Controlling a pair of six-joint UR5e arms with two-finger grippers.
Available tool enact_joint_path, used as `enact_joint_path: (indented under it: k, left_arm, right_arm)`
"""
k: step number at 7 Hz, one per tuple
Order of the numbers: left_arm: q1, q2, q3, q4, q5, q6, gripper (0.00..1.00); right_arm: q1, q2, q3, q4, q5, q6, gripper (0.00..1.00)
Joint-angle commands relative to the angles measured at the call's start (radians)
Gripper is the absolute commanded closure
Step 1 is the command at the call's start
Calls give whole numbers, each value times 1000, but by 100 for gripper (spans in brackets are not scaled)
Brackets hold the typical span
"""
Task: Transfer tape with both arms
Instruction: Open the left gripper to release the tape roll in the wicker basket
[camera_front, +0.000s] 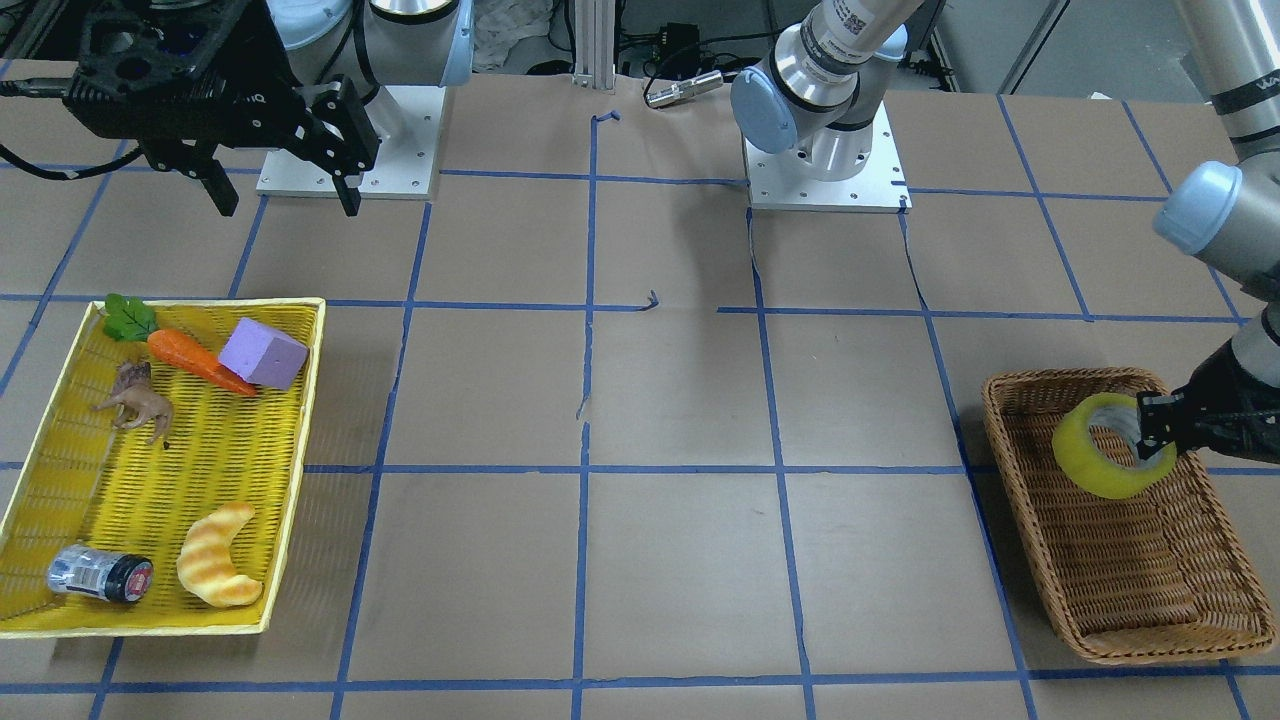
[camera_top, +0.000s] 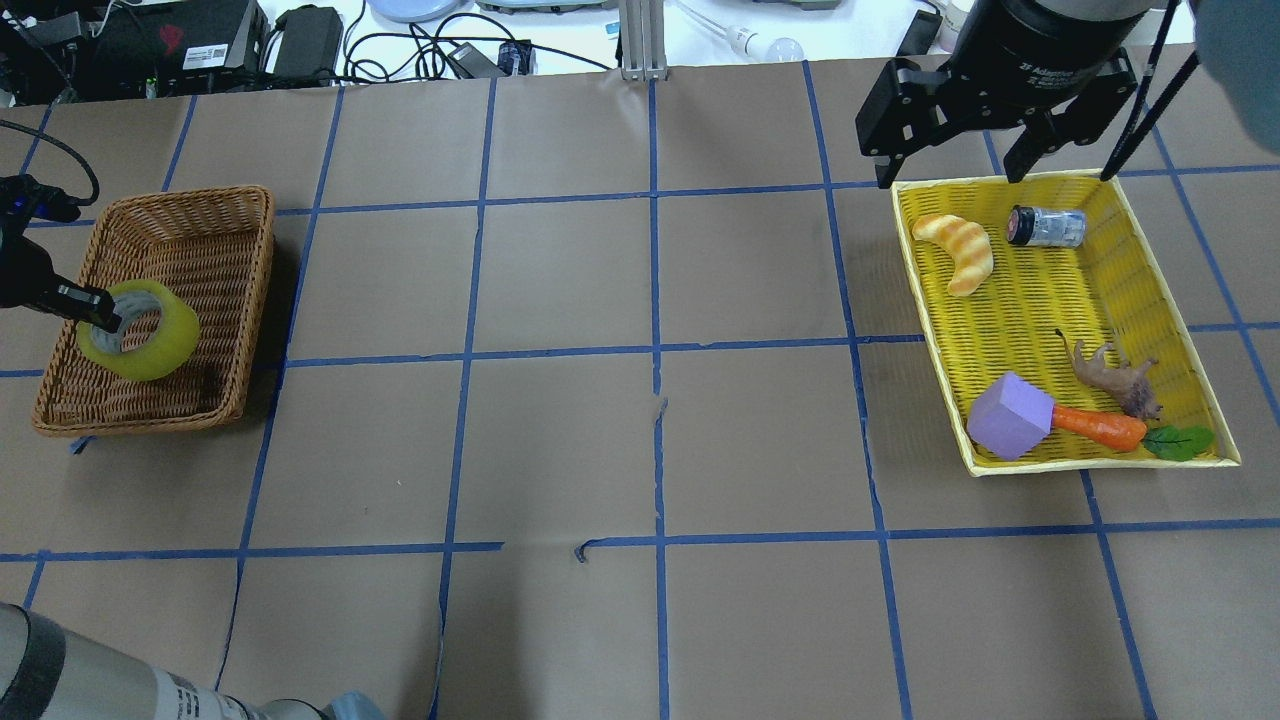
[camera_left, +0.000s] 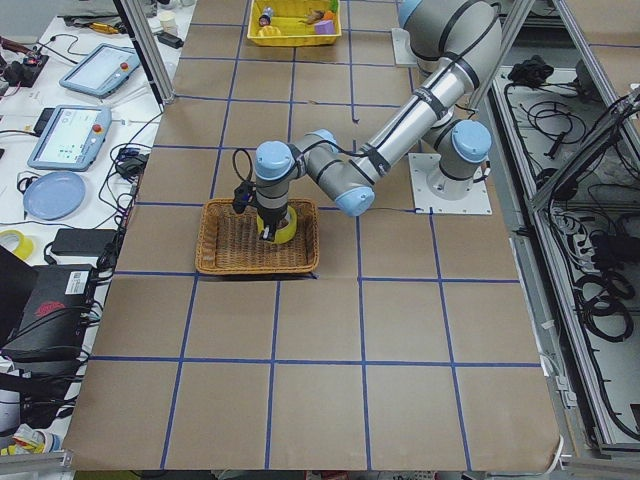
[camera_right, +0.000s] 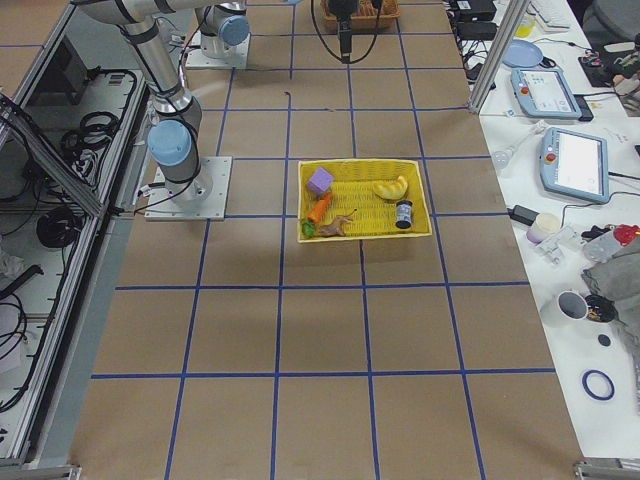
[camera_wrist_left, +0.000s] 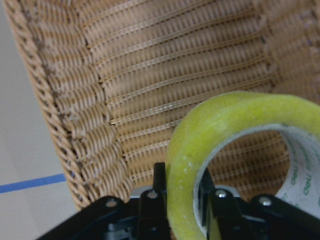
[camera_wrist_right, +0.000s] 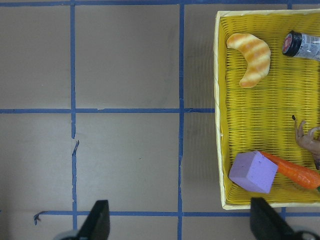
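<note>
The tape (camera_front: 1095, 470) is a yellow-green roll with a grey-white core, held tilted over the brown wicker basket (camera_front: 1130, 590). My left gripper (camera_front: 1150, 435) is shut on the roll's wall, one finger inside the core and one outside, as the left wrist view shows (camera_wrist_left: 182, 200). The tape also shows in the overhead view (camera_top: 165, 340) and the left wrist view (camera_wrist_left: 220, 120). My right gripper (camera_top: 950, 165) is open and empty, hovering high by the far edge of the yellow tray (camera_top: 925, 300). Its fingertips (camera_wrist_right: 97, 222) frame the bottom of the right wrist view.
The yellow tray (camera_front: 290, 480) holds a striped croissant (camera_front: 218, 570), a small jar (camera_front: 100, 575), a purple block (camera_front: 262, 352), a carrot (camera_front: 195, 362) and an animal figure (camera_front: 135, 402). The wicker basket (camera_top: 190, 230) sits at the table's left end. Brown paper with blue tape lines lies between them.
</note>
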Motion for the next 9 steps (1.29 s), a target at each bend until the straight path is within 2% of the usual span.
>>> enact_joint_path:
  k: [1, 2, 3, 4, 5, 9]
  left_arm:
    - [3, -45, 0, 47, -7, -25, 16]
    - [2, -39, 3, 47, -16, -137, 0]
    - [-15, -13, 7, 46, -10, -198, 0]
    - [-64, 15, 12, 41, -1, -204, 0]
    - [-131, 51, 13, 28, 4, -295, 0]
    - [-438, 200, 27, -217, 51, -623, 0]
  right_arm:
    - [1, -2, 2, 2, 0, 0, 0]
    - [-3, 0, 5, 6, -1, 0, 0]
    - [2, 0, 6, 3, 0, 0, 0]
    - [-2, 0, 6, 5, -1, -1, 0]
    - [0, 0, 6, 3, 0, -1, 0]
    - [-1, 0, 6, 3, -1, -1, 0]
